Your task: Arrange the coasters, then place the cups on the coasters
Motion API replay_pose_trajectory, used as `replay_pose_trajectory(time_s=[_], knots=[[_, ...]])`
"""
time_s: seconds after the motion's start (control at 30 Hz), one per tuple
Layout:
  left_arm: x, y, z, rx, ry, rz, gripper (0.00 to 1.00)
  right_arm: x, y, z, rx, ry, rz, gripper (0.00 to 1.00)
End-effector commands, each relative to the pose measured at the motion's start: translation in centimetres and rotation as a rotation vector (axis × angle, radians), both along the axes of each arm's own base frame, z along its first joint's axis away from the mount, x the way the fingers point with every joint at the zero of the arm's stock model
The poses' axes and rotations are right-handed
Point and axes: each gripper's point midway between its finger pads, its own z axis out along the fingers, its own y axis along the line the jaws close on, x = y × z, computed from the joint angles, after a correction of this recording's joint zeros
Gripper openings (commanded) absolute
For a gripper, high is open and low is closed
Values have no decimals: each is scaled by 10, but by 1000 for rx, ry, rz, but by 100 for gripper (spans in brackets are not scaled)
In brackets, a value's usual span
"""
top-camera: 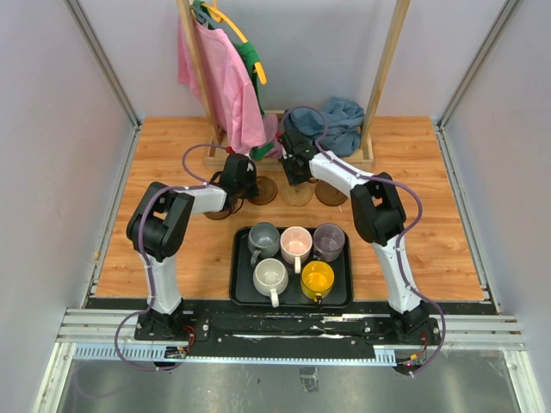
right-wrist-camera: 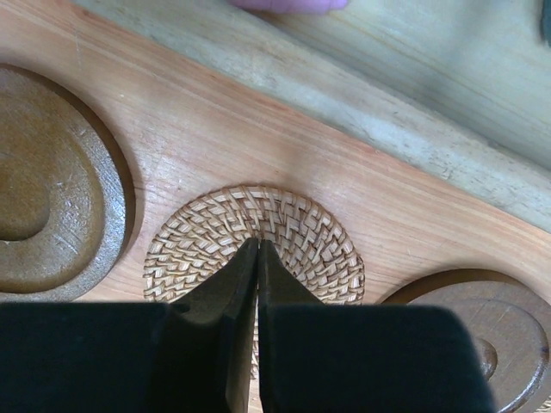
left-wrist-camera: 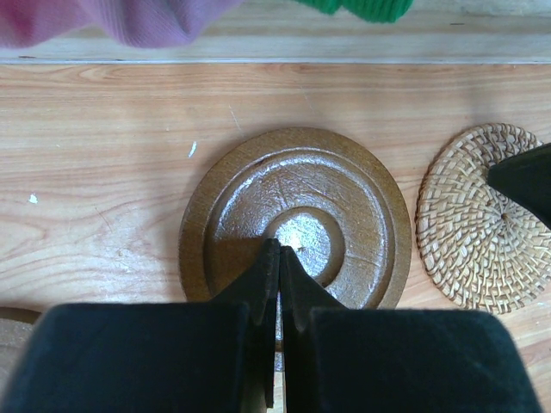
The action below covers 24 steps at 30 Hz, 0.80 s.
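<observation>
Three coasters lie in a row behind the tray: a dark brown coaster [top-camera: 264,191] [left-wrist-camera: 297,211], a tan woven coaster [top-camera: 298,195] [right-wrist-camera: 288,225] and a second dark brown coaster [top-camera: 331,194] [right-wrist-camera: 495,331]. My left gripper [top-camera: 250,183] [left-wrist-camera: 280,249] is shut, its tips over the middle of the left brown coaster and holding nothing. Over the woven coaster's centre my right gripper [top-camera: 297,178] [right-wrist-camera: 258,244] is shut too, also empty. The cups stand on the black tray [top-camera: 239,284]: dark grey [top-camera: 263,237], pink [top-camera: 296,243], lavender [top-camera: 329,240], white [top-camera: 270,277], yellow [top-camera: 318,279].
A wooden clothes rack [top-camera: 386,60] stands at the back with pink [top-camera: 222,82] and green garments, and a blue cloth heap [top-camera: 331,125] lies on its base bar [right-wrist-camera: 362,95] just behind the coasters. The edge of another brown disc [left-wrist-camera: 10,323] shows at lower left.
</observation>
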Motion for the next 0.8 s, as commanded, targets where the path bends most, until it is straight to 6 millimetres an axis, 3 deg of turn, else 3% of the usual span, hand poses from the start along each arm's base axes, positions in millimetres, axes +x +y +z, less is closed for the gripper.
replay_pose_trajectory(time_s=[0.0,0.2,0.37,0.53,0.77], knots=[[13,-3,37,-20,-82,-11,0,16,3,48,45,-102,25,5],[13,-15,83,-91,-165,-67,1,18,-2,83,53,-177,16,6],[5,-13,108,-111,-197,-73,2,7,-22,89,20,-189,-31,7],[-15,3,96,-90,-161,-23,1,-16,-63,68,0,-130,-134,6],[-40,50,78,16,-143,151,1,-39,-141,65,42,-106,-333,12]])
